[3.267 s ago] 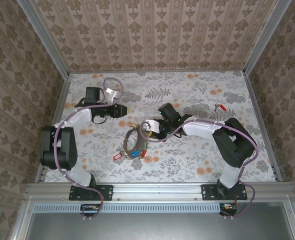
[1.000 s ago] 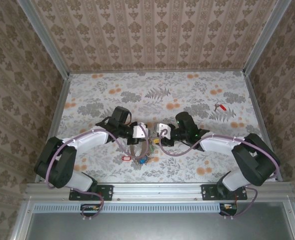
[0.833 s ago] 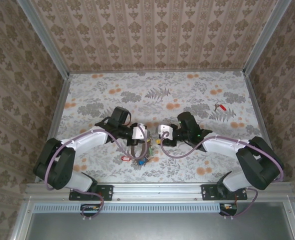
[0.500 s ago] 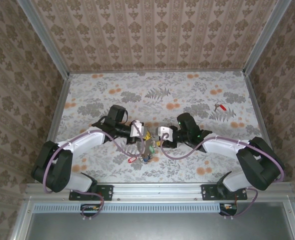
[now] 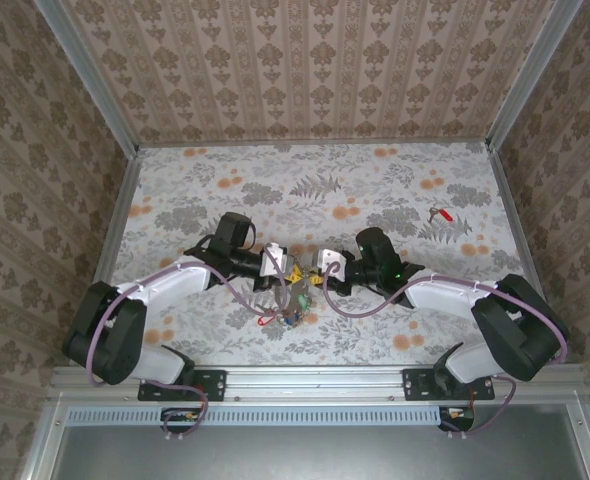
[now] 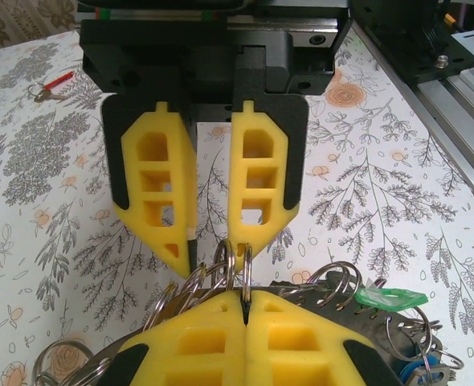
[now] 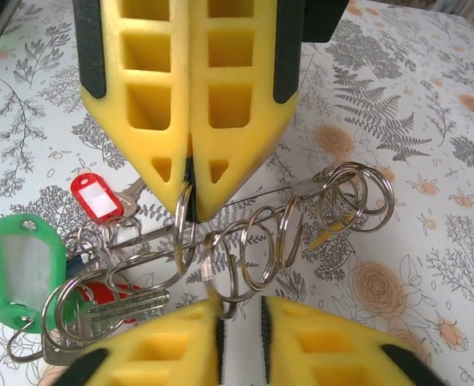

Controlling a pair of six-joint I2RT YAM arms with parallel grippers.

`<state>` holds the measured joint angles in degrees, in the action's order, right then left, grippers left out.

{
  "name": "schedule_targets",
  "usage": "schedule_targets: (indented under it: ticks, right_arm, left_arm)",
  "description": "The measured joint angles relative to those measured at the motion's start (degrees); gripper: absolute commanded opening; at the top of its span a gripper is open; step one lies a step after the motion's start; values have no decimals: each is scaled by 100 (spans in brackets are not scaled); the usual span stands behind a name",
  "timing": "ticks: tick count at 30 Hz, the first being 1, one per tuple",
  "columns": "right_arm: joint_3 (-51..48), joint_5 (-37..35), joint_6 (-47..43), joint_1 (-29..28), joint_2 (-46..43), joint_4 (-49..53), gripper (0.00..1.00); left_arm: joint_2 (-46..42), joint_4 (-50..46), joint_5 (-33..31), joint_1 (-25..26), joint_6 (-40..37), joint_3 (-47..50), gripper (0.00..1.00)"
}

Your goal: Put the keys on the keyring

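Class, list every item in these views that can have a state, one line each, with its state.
left gripper: shut on a small split ring.
right gripper: jaws slightly apart, a second split ring at their tips.
keyring: threaded with many split rings.
green key tag: lying in the bunch.
lone red key: lying apart, not on the keyring.

Floral-patterned surface (image 5: 375, 190) carries a lone red-headed key (image 5: 437, 214) near its far right corner, well apart from a cluster of red- and green-tagged keys (image 5: 283, 312) resting at centre front.
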<state>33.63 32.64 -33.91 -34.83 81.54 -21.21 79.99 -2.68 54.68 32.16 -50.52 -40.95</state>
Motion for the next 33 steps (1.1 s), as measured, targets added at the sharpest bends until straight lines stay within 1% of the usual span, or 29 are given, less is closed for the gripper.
schedule_targets:
  ticks: [1,3,4,6,7,9,15,21,25,29,33]
  right_arm:
    - [0,2,13,0,-31,13,10]
    - [0,24,39,0,-157,15,9]
    - [-2,22,57,0,-232,22,11]
    - [-15,20,114,2,-330,26,26]
    - [-42,28,129,2,-387,20,31]
    - [-96,35,120,-2,-492,15,34]
    - [-149,31,188,-9,-584,15,35]
    - [-149,46,330,-9,-560,-17,47]
    - [-144,129,138,-9,-557,284,54]
    - [-144,133,-160,-9,-560,706,56]
    - [-144,90,-232,-9,-557,765,54]
  left_arm:
    - [0,20,0,0,7,4,0]
    - [4,50,-2,0,35,7,0]
    - [9,59,11,0,37,7,0]
    - [13,83,15,0,37,7,0]
    - [15,96,15,0,37,7,0]
    - [31,103,13,0,37,7,0]
    - [76,-120,-48,87,-199,-15,0]
    - [107,-212,-66,162,-337,-37,0]
    - [107,-227,-66,162,-376,-44,0]
    - [107,-267,-61,162,-426,-50,0]
    - [109,-295,-57,162,-468,-55,0]
